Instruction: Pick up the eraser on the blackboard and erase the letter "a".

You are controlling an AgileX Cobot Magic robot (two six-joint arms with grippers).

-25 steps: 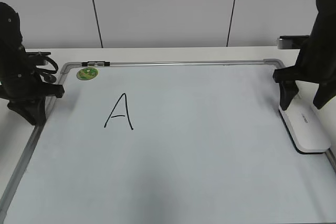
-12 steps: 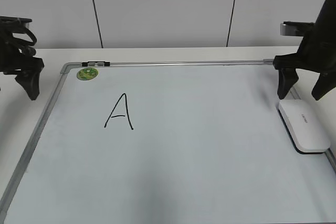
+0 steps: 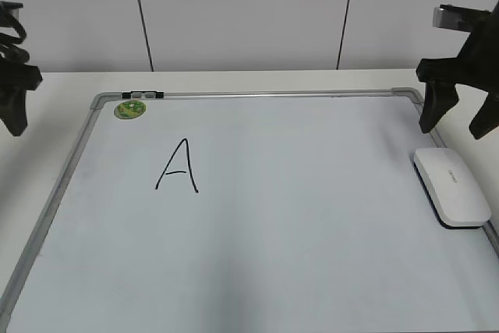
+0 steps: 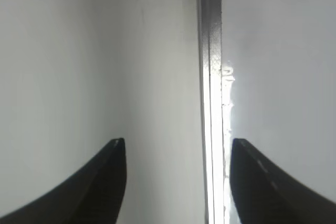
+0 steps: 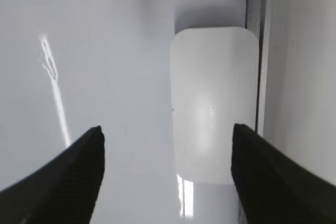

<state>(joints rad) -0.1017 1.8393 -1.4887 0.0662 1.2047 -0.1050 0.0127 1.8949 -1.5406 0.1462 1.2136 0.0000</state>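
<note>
The blackboard (image 3: 257, 263) is a white dry-erase board with a grey frame, lying flat. A black capital "A" (image 3: 177, 166) is written on its left half. No lowercase "a" shows anywhere on it. The white eraser (image 3: 452, 187) lies on the board by the right frame rail and also shows in the right wrist view (image 5: 215, 114). My right gripper (image 3: 456, 124) hangs open above the eraser's far end, apart from it, with the jaws wide and empty (image 5: 167, 128). My left gripper (image 3: 12, 118) is open and empty (image 4: 176, 142), raised over the board's left frame rail (image 4: 210, 77).
A small round green magnet (image 3: 129, 109) sits at the board's far left corner, beside a dark clip on the top rail (image 3: 143, 94). White table borders the board on the left and at the back. A panelled wall stands behind.
My right gripper has risen off the eraser's far end and drawn back, leaving the eraser flat on the board. My left gripper has lifted and moved left, away from the frame.
</note>
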